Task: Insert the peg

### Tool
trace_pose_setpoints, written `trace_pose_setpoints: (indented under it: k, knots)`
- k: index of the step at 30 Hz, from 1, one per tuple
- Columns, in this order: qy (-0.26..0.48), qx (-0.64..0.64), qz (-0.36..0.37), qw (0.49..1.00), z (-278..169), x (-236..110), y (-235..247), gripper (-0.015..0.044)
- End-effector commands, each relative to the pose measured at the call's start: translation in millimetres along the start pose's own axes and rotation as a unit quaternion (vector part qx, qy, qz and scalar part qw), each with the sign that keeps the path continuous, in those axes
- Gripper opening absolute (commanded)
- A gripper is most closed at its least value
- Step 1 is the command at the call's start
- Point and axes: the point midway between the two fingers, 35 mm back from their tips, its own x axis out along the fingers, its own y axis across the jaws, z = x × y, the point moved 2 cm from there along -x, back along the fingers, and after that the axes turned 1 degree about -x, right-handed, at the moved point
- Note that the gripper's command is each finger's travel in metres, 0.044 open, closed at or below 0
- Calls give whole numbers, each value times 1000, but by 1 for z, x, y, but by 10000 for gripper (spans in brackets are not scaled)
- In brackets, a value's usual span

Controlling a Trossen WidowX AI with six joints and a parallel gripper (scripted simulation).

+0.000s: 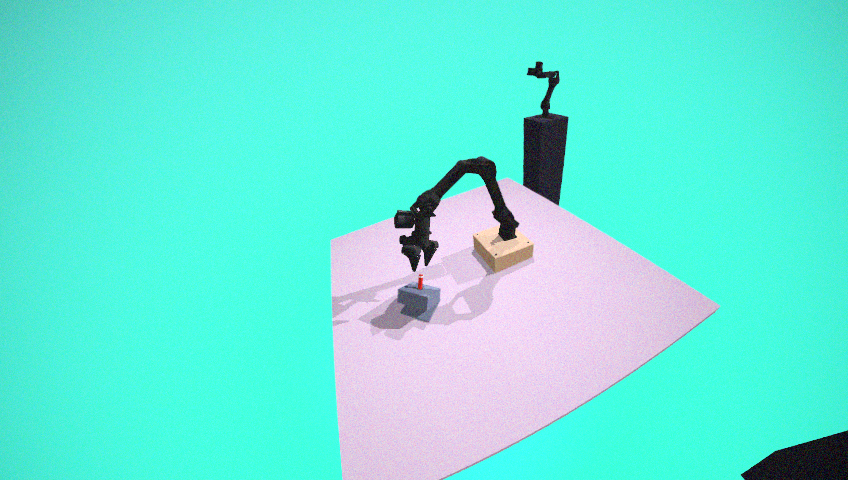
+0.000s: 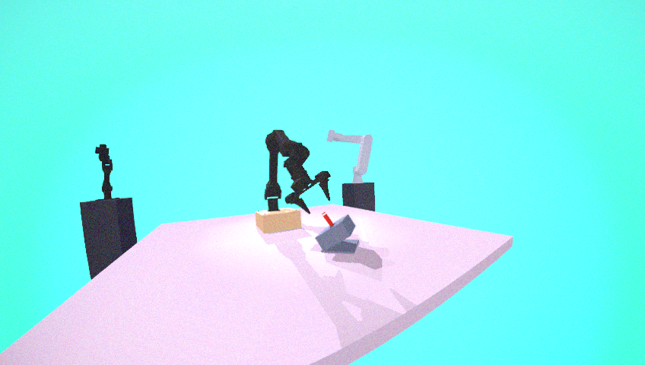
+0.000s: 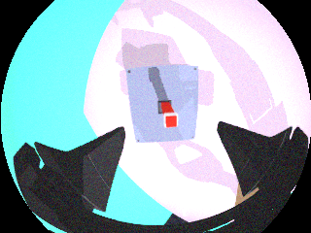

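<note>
A red peg (image 2: pixel 327 218) stands seated in the sloped grey panel (image 2: pixel 335 233) on the pale desk (image 1: pixel 535 356), leaning along the hole's direction with only its upper part showing. The black arm's jaws hang above it, spread wide and holding nothing. The peg lies below them, apart, centred between the two fingertips.

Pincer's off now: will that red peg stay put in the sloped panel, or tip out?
Likely stays: the peg sits in the panel, unheld. It looks stiff and square-ended, so rolling seems unlikely. The open pincer hangs apart.
</note>
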Motion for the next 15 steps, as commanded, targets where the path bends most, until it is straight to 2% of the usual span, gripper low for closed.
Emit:
trace_pose_setpoints:
  k: [1, 15]
  knots:
    - [-2, -3, 4, 1000, 0, -12, 2, 440]
    - [-3, -3, 4, 1000, 0, -37, -2, 440]
